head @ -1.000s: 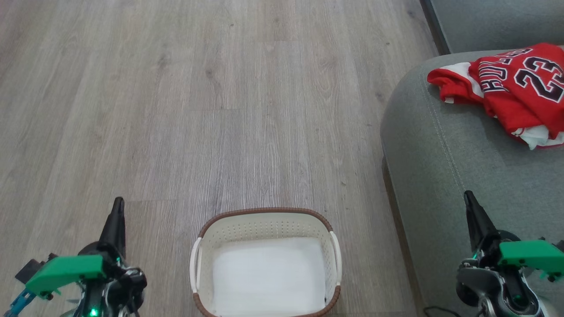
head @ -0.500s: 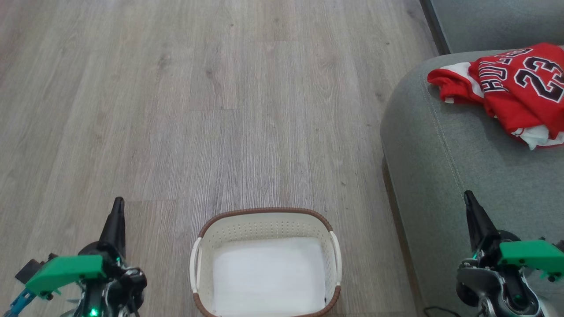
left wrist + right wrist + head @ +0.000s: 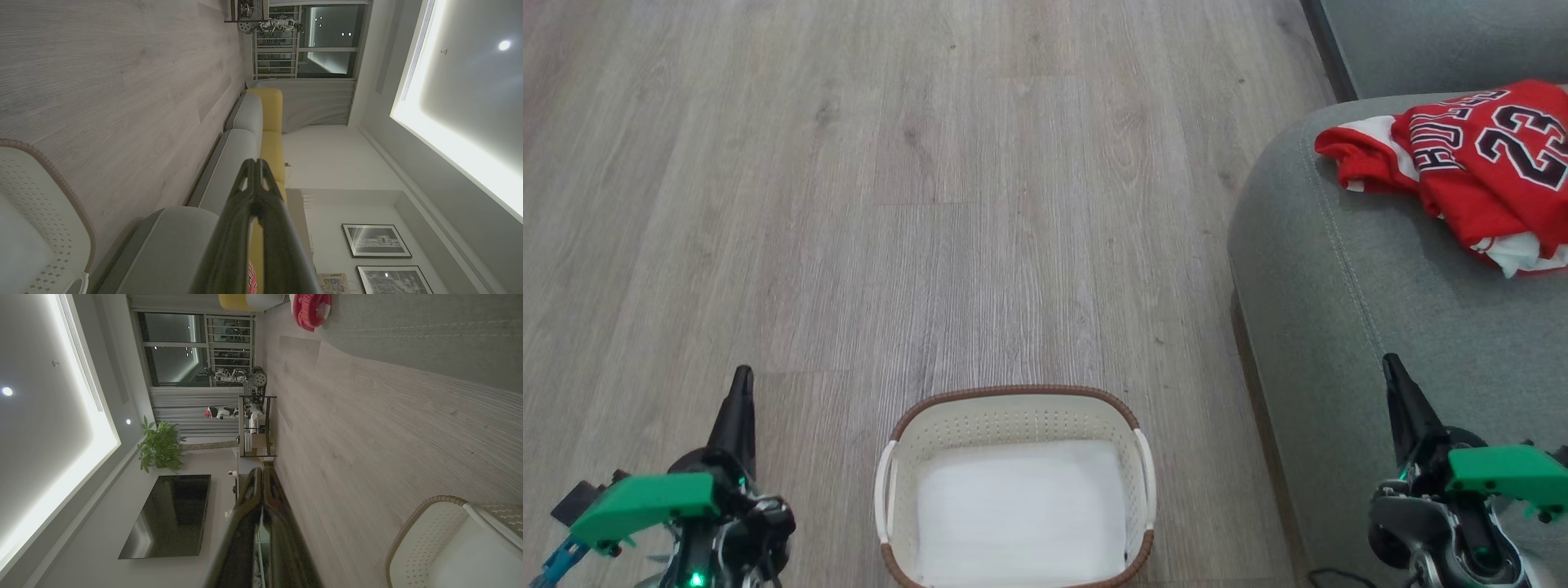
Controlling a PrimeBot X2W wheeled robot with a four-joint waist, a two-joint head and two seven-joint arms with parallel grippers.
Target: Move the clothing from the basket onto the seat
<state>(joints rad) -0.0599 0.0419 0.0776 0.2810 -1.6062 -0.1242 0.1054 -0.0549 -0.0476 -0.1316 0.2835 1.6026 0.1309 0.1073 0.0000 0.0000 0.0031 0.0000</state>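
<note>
Clothing: the red jersey (image 3: 1486, 155) with white trim and the number 23 lies crumpled on the seat (image 3: 1339, 269), at the upper right of the head view. It is well apart from the basket (image 3: 1013, 394) and from both grippers.
Seat: a grey-green sofa cushion with a rounded edge and a stitched seam, running down the right side of the head view. Its front edge is near the basket's right side, with a strip of floor (image 3: 931, 204) between them.
Basket: oval, white and perforated, with a brown woven-look rim and a white handle on each side. It stands upright on the floor at the bottom middle of the head view, between the two grippers.
Inside the basket: a flat white sheet (image 3: 1021, 506) covers the bottom.
Left gripper (image 3: 742, 374): at the lower left of the head view, above the floor just left of the basket. Its two dark fingers are pressed together into one point. The left wrist view shows them meeting along their length and aimed toward the sofa.
Right gripper (image 3: 1390, 361): at the lower right of the head view, in front of the near part of the seat and well short of the jersey. Its fingers are together tip to tip, as the right wrist view also shows.
Floor: pale grey wood-look planks.
Room in the left wrist view: yellow cushions (image 3: 271, 110) on the sofa back and framed pictures (image 3: 376, 241) on the wall.
Room in the right wrist view: a leafy plant (image 3: 159, 447) and a dark television screen (image 3: 171, 514).
</note>
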